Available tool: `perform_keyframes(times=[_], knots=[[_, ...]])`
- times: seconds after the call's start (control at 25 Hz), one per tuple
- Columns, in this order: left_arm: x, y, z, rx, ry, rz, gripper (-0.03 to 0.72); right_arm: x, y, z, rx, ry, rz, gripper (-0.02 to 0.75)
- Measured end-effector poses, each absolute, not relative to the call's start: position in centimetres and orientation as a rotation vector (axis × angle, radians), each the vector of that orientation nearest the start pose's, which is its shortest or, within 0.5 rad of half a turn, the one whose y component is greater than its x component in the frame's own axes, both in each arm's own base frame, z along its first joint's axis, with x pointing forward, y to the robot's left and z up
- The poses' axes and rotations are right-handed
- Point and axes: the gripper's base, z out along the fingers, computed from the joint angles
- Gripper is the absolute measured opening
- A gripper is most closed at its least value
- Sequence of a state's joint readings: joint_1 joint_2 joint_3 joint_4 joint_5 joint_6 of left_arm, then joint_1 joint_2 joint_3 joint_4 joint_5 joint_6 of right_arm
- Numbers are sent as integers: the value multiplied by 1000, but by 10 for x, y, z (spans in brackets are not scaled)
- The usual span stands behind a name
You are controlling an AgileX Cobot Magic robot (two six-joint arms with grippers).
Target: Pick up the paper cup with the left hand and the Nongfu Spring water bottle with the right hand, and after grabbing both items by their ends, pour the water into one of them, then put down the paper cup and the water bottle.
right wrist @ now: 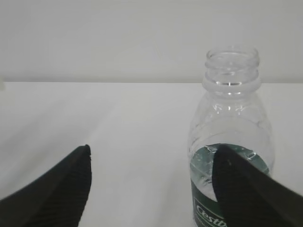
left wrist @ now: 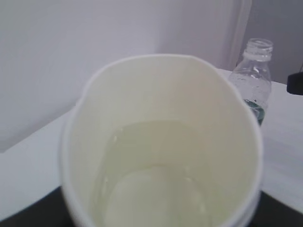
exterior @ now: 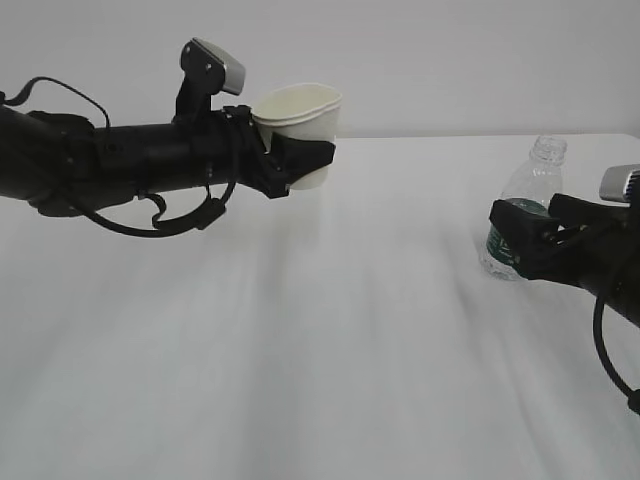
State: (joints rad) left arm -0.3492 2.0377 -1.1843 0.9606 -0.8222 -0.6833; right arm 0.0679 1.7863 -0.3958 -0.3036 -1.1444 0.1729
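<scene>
The left hand (exterior: 300,160) is clamped around the paper cup (exterior: 301,122), held upright above the bench (exterior: 300,350), with water (left wrist: 156,189) pooled in its bottom. The right hand (exterior: 530,240) is spread wide, holding nothing, its fingers (right wrist: 246,189) apart beside the water bottle (exterior: 525,210), which stands capless on the bench. The bottle's green label (right wrist: 208,215) shows white letters, partly hidden, seemingly "Cestb".

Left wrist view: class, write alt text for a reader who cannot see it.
A white paper cup, its rim squeezed oval, fills the frame and holds clear water. Behind it to the right, a capless clear water bottle stands on the white table.
</scene>
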Motion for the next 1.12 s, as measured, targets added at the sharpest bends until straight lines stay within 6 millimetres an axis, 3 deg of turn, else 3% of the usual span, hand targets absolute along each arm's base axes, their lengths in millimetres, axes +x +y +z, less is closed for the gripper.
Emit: perform_keyframes(times=[0.52, 0.84, 1.12], knots=[[392, -181, 192, 767, 1616, -713, 412, 269, 44, 140, -232, 1735, 326, 594], [395, -157, 183, 702, 1661, -691, 412, 269, 45, 140, -241, 1735, 331, 594], [392, -148, 176, 667, 1673, -713, 412, 269, 45, 139, -247, 1735, 333, 594]])
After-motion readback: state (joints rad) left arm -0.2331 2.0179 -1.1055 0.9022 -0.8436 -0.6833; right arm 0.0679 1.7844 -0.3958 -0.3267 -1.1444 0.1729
